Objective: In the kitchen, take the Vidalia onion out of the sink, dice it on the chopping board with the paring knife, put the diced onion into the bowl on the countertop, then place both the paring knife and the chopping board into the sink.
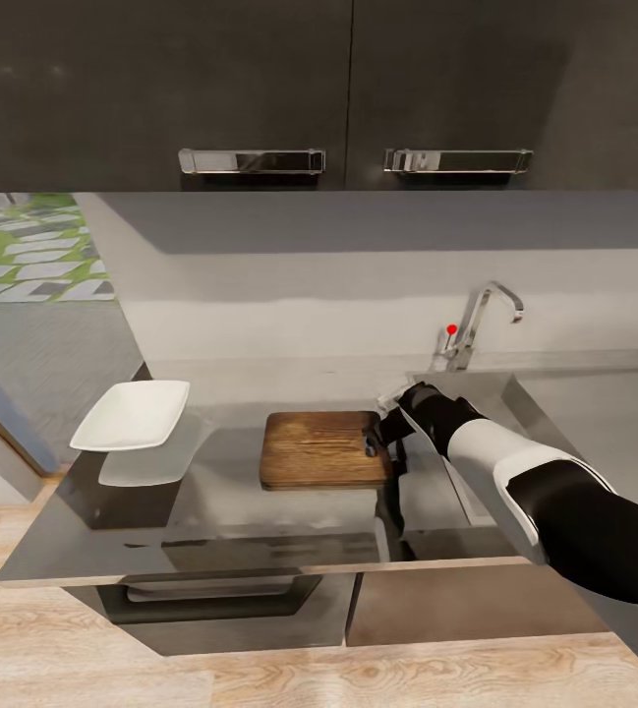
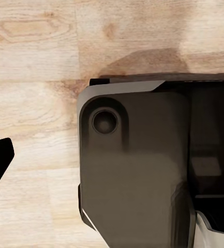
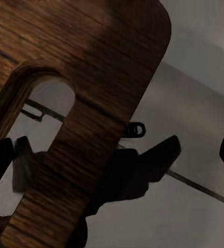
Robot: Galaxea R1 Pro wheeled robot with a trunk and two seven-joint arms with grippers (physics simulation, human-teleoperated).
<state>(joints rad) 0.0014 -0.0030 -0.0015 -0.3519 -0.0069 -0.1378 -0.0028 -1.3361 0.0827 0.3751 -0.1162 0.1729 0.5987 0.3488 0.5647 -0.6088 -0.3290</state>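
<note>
- The right gripper sits at the chopping board's slot end, one finger through the slot, open and not clamped on it.
- That board lies on the countertop, left of the sink.
- The bowl is further left; no onion or knife is evident, so stowing the board is probably next.
- I cannot tell the left gripper's state.

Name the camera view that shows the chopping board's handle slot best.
The right wrist view: the chopping board looms close, its oval slot open to the countertop beneath. The head view shows the whole board, slot tiny. The left wrist view faces floor.
</note>
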